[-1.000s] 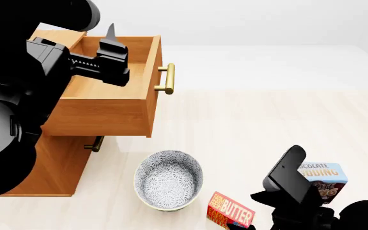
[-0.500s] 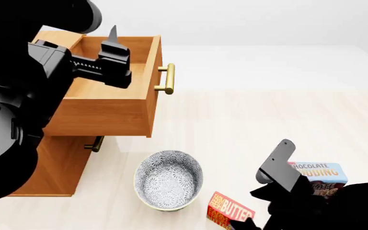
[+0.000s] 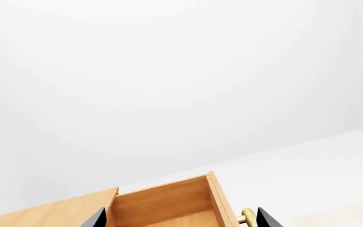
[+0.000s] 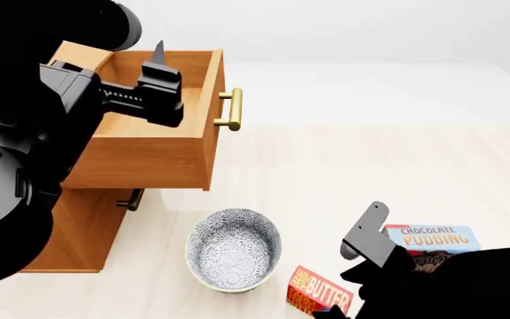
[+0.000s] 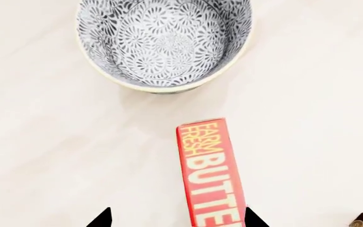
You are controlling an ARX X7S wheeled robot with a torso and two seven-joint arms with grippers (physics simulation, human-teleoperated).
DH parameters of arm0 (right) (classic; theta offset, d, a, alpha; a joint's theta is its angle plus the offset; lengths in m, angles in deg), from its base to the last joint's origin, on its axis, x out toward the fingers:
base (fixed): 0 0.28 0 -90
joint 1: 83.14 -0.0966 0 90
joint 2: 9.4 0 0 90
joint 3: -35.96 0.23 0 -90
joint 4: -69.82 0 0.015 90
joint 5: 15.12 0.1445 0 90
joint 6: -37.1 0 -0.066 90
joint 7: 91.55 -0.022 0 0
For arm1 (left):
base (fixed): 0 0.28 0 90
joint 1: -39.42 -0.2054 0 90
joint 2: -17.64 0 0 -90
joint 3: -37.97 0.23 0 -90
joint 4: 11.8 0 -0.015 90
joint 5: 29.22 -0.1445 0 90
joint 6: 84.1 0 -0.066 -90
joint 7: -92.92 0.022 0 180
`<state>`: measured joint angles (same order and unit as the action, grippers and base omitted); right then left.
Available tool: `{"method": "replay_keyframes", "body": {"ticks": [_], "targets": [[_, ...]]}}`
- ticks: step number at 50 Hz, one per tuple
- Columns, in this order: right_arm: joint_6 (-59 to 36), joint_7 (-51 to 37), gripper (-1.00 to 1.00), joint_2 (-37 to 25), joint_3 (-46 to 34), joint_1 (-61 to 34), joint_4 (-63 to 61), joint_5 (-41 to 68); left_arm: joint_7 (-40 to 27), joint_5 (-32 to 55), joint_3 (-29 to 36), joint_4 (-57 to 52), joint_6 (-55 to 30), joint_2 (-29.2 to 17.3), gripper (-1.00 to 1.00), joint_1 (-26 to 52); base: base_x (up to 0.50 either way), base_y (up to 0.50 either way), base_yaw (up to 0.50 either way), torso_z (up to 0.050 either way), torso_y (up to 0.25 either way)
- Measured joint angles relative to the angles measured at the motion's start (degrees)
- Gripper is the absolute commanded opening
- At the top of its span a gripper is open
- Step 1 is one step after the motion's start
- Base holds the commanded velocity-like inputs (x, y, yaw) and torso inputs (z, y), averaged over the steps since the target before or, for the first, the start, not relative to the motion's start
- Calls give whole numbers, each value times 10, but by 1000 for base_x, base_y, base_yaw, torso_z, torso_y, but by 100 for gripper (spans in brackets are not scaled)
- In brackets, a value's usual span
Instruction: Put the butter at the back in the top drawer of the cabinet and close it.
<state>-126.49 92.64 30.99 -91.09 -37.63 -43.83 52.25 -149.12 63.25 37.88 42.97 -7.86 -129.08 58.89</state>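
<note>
The butter (image 4: 320,296) is a red box with yellow lettering, lying flat on the pale floor at the view's bottom edge. In the right wrist view the butter (image 5: 211,175) lies between my right gripper's (image 5: 176,218) open tips, closer to one of them and touching neither. From the head, the right gripper (image 4: 352,266) hangs just above the box. The top drawer (image 4: 140,156) of the cabinet (image 4: 78,232) is pulled out, with plain wood inside. My left gripper (image 4: 159,63) hovers open over it. The left wrist view shows the drawer (image 3: 168,203) between the spread tips of the left gripper (image 3: 180,221).
A patterned grey bowl (image 4: 234,249) stands in front of the cabinet, just left of the butter; it also shows as the bowl (image 5: 164,42). The chocolate pudding box (image 4: 432,239) lies right of the right gripper. A brass handle (image 4: 231,109) sticks out from the drawer front.
My right arm has swung left and down over the butter, uncovering more of the pudding box. The left arm has barely shifted. The butter and drawer have not moved.
</note>
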Motion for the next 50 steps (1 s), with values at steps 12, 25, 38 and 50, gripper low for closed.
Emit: {"method": "replay_keyframes", "body": {"ticks": [12,25,38,50], "targets": [[6,20,100,12,-27,-17,32,-36,0,4,-4,-3,-1,-1,100,-2,0,0,0,0,0],[19,40,100,20,-56,-26,64,-71,0,4,-6,-5,-1,-1,100,-6,0,0,0,0,0],[31,60,100,27,-77,-34,93,-97,-1,6,-10,-9,-3,-3,100,-8,0,0,0,0,0],[49,81,100,41,-102,-37,127,-124,1,6,-12,-7,-1,-2,100,-13,0,0,0,0,0]]}}
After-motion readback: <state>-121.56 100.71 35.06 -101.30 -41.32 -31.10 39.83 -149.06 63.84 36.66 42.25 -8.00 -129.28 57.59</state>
